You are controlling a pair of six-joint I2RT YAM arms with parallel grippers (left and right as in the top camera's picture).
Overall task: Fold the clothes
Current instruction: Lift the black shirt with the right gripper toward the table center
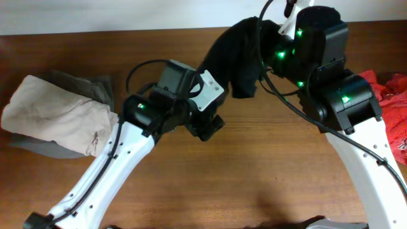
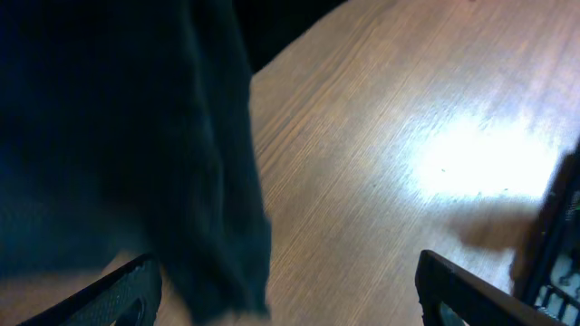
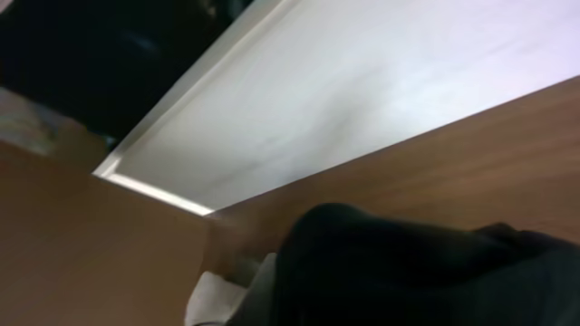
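**Left gripper wide open around edge of hanging black shirt; right gripper closed on it**

Left gripper [image 2: 285, 299] has its jaws spread wide and the black shirt's hanging edge between them. The hanging edge of the black T-shirt [image 1: 236, 57] is nearer its 9 o'clock jaw in the left wrist view, not yet touched. The right gripper is closed. Its fingers are hidden under the right arm [image 1: 321, 44], but dark cloth fills the bottom of the right wrist view, so it looks pinched on the shirt.

The shirt hangs at about 12 o'clock above the table [image 1: 254, 184]. It is bunched and lifted, with one tail drooping toward the left gripper.

Handling, as a judgement:
- Light, limp fabric with no stiffness; it will sag and twist from a single pinch.
- Not fragile and not slippery, but thin layers can slide out of a shallow bite.
- Best hold is the free lower hem or corner of the hanging tail, taken deep so the two arms can spread it flat.

Around it:
- Beige garment [image 1: 57, 117] on a grey garment [image 1: 95, 86] at 9 o'clock.
- Red garment [image 1: 394, 121] at 3 o'clock.
- Both are well apart from the shirt.

In the way: the two arms are crowded near the shirt, and their cables run close.
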